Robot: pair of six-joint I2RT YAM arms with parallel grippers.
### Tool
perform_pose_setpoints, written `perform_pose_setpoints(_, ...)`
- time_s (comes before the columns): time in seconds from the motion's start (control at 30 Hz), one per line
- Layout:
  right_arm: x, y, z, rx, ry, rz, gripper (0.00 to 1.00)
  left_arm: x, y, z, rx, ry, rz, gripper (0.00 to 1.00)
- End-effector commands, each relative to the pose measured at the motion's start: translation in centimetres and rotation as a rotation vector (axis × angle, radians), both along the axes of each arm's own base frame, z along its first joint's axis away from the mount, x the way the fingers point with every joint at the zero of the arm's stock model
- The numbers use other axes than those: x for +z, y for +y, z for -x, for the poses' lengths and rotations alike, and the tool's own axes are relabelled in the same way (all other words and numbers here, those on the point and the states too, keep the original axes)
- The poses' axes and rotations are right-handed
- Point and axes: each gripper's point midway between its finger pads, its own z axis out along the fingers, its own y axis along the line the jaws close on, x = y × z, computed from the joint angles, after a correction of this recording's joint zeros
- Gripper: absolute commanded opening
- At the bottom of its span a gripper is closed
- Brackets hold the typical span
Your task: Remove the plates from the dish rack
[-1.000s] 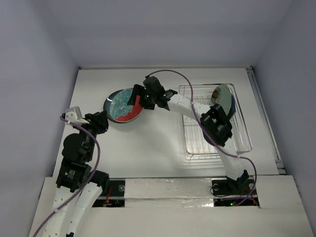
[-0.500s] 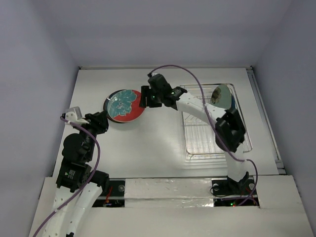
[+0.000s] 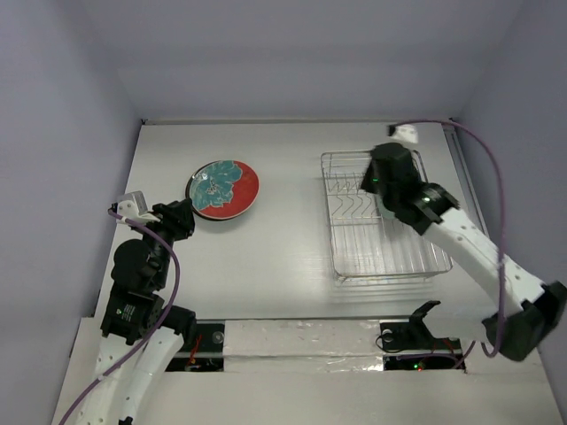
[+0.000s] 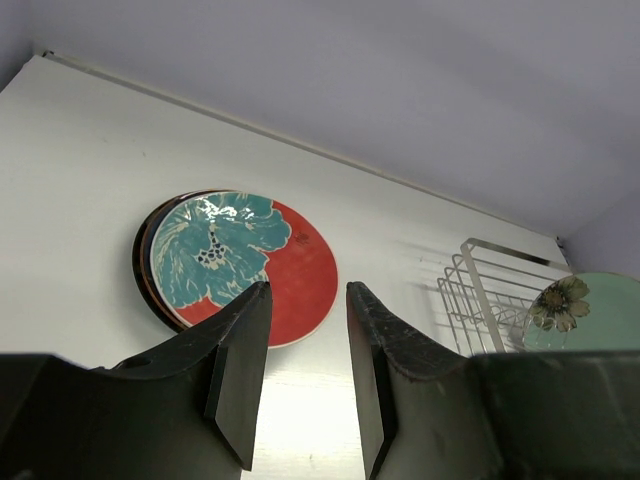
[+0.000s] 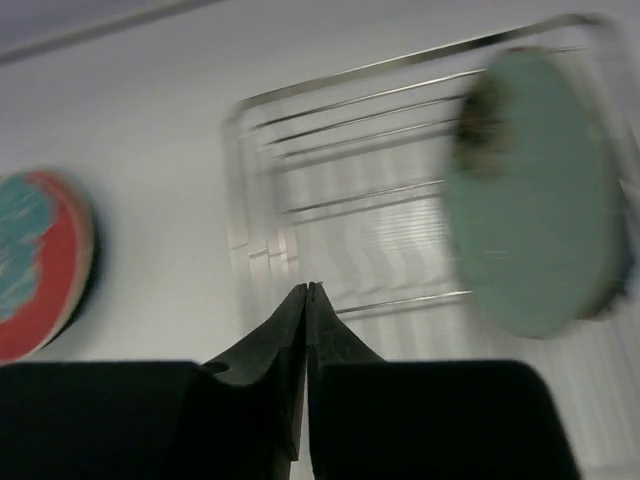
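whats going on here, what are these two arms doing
Two robot arms are unloading plates from a wire dish rack. The red plate with the teal flower lies flat on the table at the left, on top of a dark-rimmed plate. The right tool is shut and empty above the rack, close to a pale green plate standing on edge in it. The left tool is open, holds nothing and faces the stack.

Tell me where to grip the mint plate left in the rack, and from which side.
Probably grip the mint plate by its upper rim, coming down from above. It stands on edge in the rack, so the top rim is free while wires hem in its lower part.
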Motion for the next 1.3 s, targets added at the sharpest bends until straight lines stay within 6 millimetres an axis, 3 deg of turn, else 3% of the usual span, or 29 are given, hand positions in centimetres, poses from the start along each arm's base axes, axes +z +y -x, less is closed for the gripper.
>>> perform_pose_setpoints(0.0,-1.6,-12.7,2.4,-0.383,0.033,0.162,0.1,0.7,-0.2,0.0,-0.007,-0.035,0.014,0.33)
perform_pose_setpoints(0.07,-1.9,-15.3,3.6,-0.422,0.029,0.173,0.29,0.8,-0.2,0.0,-0.007,-0.038,0.015,0.33)
perform_pose_setpoints(0.1,-1.9,-16.5,3.7,-0.45,0.028,0.171,0.45,0.8,-0.2,0.0,-0.007,-0.036,0.013,0.33)
perform_pose_setpoints(0.17,-2.1,-16.9,3.7,-0.443,0.032,0.176,0.54,0.7,-0.2,-0.1,-0.007,-0.034,0.013,0.33)
perform_pose_setpoints(0.23,-2.5,-17.7,3.0,-0.455,0.044,0.177,0.55,0.6,-0.2,-0.2,-0.007,-0.029,0.012,0.33)
perform_pose_setpoints(0.3,-3.9,-18.1,2.0,-0.459,0.096,0.205,0.53,0.5,-0.2,-0.2,-0.007,-0.025,0.009,0.33)
perform_pose_setpoints(0.37,-3.9,-18.7,1.2,-0.469,0.118,0.229,0.51,0.4,-0.3,-0.4,-0.007,-0.019,0.008,0.33)
perform_pose_setpoints(0.63,-6.0,-18.4,-2.5,-0.45,0.192,0.281,0.41,0.1,-0.3,-0.5,-0.007,-0.009,0.006,0.33)
perform_pose_setpoints(0.77,-6.7,-18.1,-3.8,-0.43,0.208,0.305,0.34,0.0,-0.2,-0.7,0.002,-0.003,0.004,0.33)
perform_pose_setpoints(0.87,-6.8,-18.3,-3.9,-0.439,0.224,0.33,0.21,0.1,-0.2,-0.7,0.002,-0.004,0.005,0.33)
perform_pose_setpoints(1.03,-3.7,-18.4,-3.1,-0.427,0.153,0.309,0.01,-0.1,0.0,-0.9,0.011,0.0,0.005,0.33)
perform_pose_setpoints(1.23,1.0,-18.4,-2.3,-0.416,0.064,0.289,0.0,-0.1,0.0,-0.9,0.011,0.0,0.003,0.33)
perform_pose_setpoints(1.27,2.5,-18.3,-2.1,-0.412,0.03,0.271,0.0,-0.1,0.0,-0.8,0.011,0.0,0.005,0.33)
